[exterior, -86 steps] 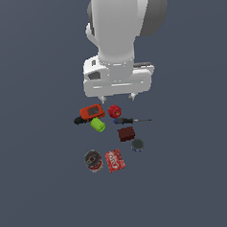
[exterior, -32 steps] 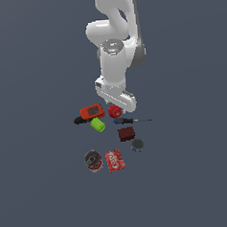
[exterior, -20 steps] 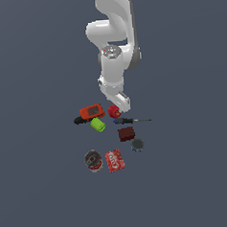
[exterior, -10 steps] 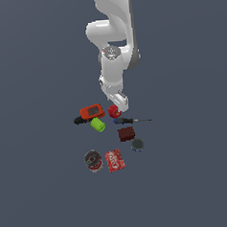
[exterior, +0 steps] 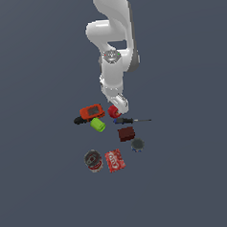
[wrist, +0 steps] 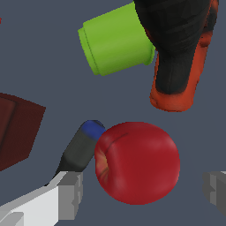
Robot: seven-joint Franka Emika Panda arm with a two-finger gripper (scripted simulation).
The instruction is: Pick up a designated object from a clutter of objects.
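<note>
Gripper: our gripper (wrist: 143, 194) hangs low over the clutter with its jaws spread; in the wrist view one grey fingertip (wrist: 70, 194) sits on each side of the apple, neither pad touching it, so nothing is grasped.
Gripper, exterior view: the white hand (exterior: 119, 103) covers only the right part of the apple, at the end of the arm (exterior: 111, 43).
Apple: the red apple (wrist: 137, 162) lies on the grey floor between our fingers, its stem dimple turned sideways toward the screwdriver; in the exterior view most of it shows beside the hand.
Screwdriver: the screwdriver (wrist: 79, 150) has a dark handle with a blue end that lies against the apple's dimple side; in the exterior view its thin shaft (exterior: 137, 120) points toward that view's right.
Green cylinder: the green cylinder (wrist: 115, 40) lies on its side near the apple, apart from it, next to the orange-red device.
Orange-red device: the orange-red device (wrist: 181, 53) has a black face and lies just beyond the apple; they do not touch.
Dark red box: the dark red box (wrist: 15, 130) sits past the screwdriver, apart from the apple.
Farther items, exterior view: we see the dark disc (exterior: 137, 144) beside the box, and the red packet (exterior: 115, 160) and round can (exterior: 93, 160) side by side, well apart from the apple.
</note>
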